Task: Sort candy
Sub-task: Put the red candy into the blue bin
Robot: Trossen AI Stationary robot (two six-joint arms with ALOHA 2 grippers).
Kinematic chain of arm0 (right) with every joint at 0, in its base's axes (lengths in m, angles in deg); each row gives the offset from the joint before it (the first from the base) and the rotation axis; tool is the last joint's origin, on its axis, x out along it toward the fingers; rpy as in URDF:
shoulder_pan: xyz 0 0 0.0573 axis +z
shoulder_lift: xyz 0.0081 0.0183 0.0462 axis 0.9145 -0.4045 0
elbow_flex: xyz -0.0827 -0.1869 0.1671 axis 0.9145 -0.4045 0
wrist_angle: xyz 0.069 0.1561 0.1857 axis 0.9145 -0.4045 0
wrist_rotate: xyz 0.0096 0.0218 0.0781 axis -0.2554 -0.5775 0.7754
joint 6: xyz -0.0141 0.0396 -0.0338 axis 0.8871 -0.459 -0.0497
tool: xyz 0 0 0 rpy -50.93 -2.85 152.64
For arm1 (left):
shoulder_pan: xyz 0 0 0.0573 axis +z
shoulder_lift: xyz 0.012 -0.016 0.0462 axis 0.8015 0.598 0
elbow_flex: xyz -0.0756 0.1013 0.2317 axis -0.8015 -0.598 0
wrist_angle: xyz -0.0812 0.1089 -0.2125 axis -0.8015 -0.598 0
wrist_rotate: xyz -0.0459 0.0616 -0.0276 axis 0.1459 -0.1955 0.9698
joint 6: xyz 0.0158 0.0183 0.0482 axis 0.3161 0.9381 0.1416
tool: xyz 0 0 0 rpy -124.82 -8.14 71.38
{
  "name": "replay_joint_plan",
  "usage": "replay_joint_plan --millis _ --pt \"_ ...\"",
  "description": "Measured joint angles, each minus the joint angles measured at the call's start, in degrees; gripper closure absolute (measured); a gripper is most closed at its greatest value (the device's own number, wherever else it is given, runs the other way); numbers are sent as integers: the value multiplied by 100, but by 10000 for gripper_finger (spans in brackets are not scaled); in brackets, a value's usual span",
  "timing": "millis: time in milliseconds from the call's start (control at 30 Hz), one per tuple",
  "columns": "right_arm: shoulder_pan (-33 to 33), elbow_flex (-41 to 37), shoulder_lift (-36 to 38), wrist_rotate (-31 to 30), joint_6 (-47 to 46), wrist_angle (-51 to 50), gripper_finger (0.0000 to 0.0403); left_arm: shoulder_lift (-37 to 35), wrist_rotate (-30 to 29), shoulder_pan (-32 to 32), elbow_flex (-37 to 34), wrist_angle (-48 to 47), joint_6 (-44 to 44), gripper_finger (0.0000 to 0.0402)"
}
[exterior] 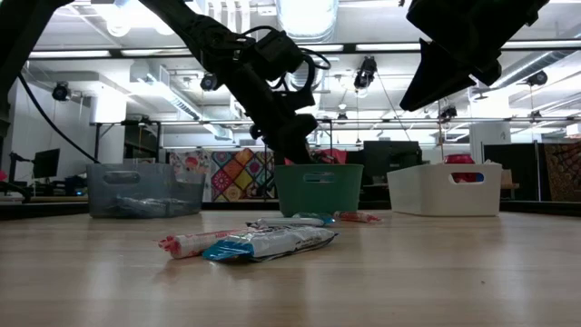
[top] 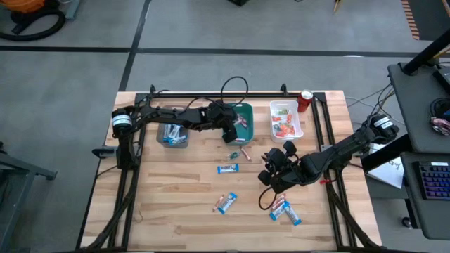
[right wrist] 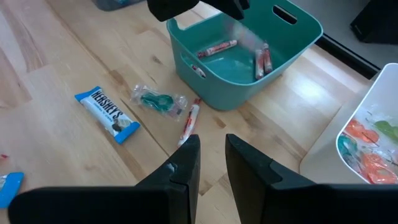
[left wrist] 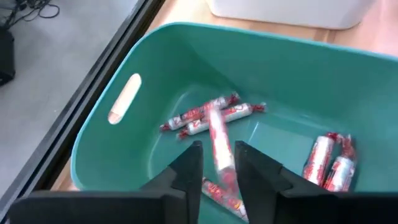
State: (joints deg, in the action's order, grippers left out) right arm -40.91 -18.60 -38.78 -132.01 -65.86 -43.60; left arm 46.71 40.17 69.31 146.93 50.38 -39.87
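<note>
A red-and-white candy stick (left wrist: 219,146) sits between the parted fingers of the left end effector (left wrist: 217,168) above the teal bin (left wrist: 155,68). The right end effector (right wrist: 211,158), slightly open and empty, hovers over the tabletop (right wrist: 50,87).

"HERSHEY'S" on blue candy wrapper (right wrist: 107,114)

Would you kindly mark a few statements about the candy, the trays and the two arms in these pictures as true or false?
1. The left gripper is over the teal tray. True.
2. The teal tray is empty. False: several red-and-white candy sticks lie in it.
3. A blue-and-white Hershey's bar lies on the table. True.
4. The right gripper grips a blue bar. False: nothing is between its jaws.
5. The red can stands in the white tray. False: it stands beside it on the table.
</note>
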Motion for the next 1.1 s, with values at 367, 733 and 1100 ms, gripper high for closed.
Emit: replay_joint_plan --millis 367,733,1100 --pt "0 -2 0 103 -152 20 335 -82 -13 -154 3 -219 -32 250" --pt "0 86 2 1136 -384 317 335 -1007 -13 -1161 -443 -204 -126 252" --pt "6 160 -2 3658 801 319 335 -2348 -19 -2448 -1851 1196 -925 254"
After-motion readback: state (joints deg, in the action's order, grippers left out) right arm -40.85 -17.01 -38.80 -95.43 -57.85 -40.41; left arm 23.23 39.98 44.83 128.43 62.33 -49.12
